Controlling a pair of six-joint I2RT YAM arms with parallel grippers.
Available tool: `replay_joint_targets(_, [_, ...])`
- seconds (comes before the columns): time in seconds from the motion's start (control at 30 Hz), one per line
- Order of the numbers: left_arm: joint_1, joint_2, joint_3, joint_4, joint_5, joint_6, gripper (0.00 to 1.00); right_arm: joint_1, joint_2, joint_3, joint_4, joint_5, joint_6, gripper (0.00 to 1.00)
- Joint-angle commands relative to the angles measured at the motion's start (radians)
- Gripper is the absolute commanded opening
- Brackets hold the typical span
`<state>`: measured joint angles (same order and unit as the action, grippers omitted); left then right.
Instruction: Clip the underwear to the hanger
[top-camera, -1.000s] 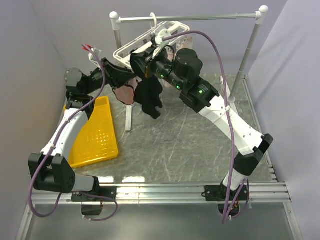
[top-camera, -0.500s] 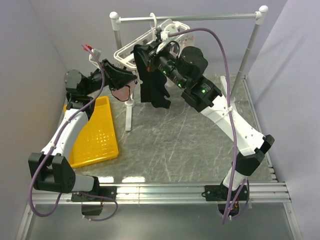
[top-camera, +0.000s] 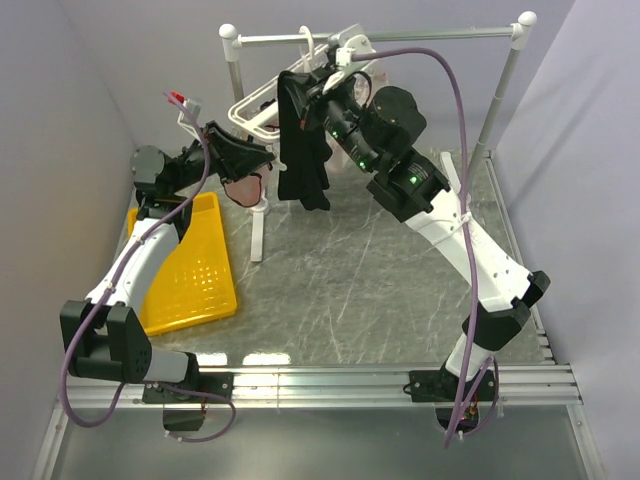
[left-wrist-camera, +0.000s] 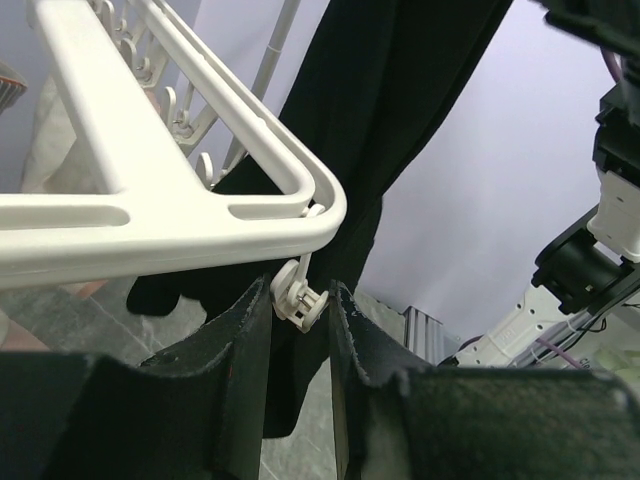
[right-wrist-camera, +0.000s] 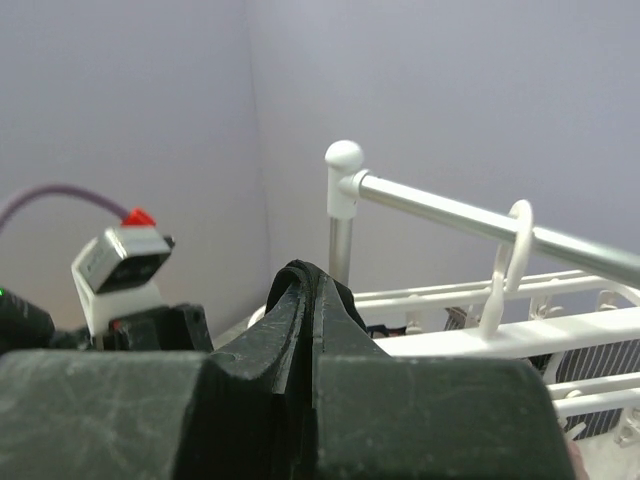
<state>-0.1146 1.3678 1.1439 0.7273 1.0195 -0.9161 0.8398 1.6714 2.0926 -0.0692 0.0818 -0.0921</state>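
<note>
- Right gripper (top-camera: 303, 95): jaws clamped on the black underwear (top-camera: 300, 165), which hangs above the tabletop (top-camera: 350, 280) beside the hanger's (left-wrist-camera: 150, 215) left end.
- Left gripper (left-wrist-camera: 300, 322): jaws pinching a clip (left-wrist-camera: 298, 298) under the hanger's corner.

No readable text, labels, brands, numbers or signs in any view.

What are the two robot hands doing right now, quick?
Left gripper: closed on a white clip of the hanger.
Right gripper: closed, holding the black underwear.
</note>
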Motion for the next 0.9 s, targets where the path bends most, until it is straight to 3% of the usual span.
replay_joint_targets(0.0, [0.003,-0.016,-0.018,0.073,-0.007,-0.035,0.0,0.008,-0.012,0.064,0.051,0.055,0.032,0.0])
replay_joint_targets(0.4, [0.003,-0.001,-0.053,0.181,-0.018,-0.13,0.0,0.008,0.004,0.106,0.025,0.065,0.083,0.0])
replay_joint_targets(0.87, [0.003,-0.001,-0.067,0.198,-0.015,-0.136,0.01,0.008,0.021,0.153,0.019,0.078,0.091,0.0])
